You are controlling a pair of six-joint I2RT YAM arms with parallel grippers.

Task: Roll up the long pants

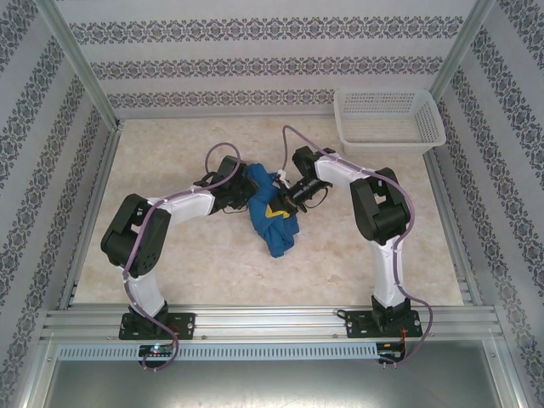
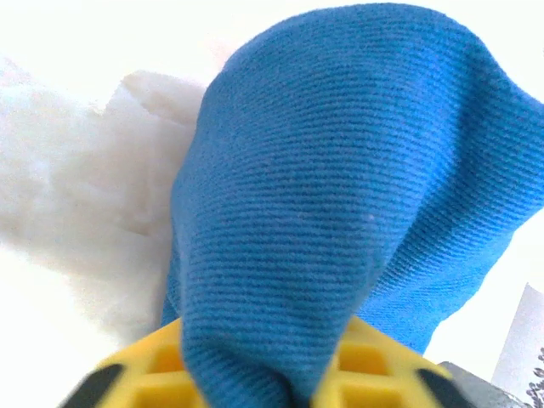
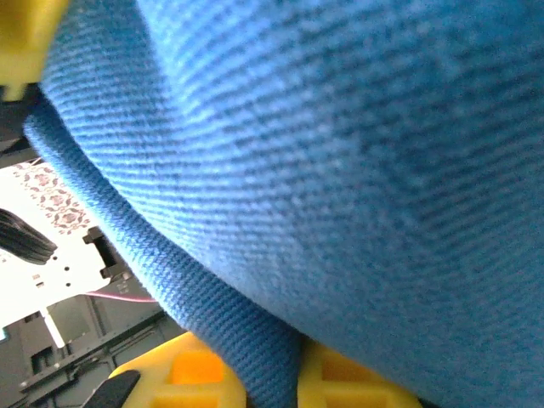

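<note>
The pants (image 1: 276, 236) lie bunched at mid-worktop (image 1: 187, 263). The left pincer (image 1: 244, 192) is at the heap's 9 o'clock and the right pincer (image 1: 287, 197) at its 3 o'clock. Each is clamped on blue cloth between yellow fingers (image 2: 144, 374). A basket (image 1: 389, 119) sits at 1 o'clock.
</note>
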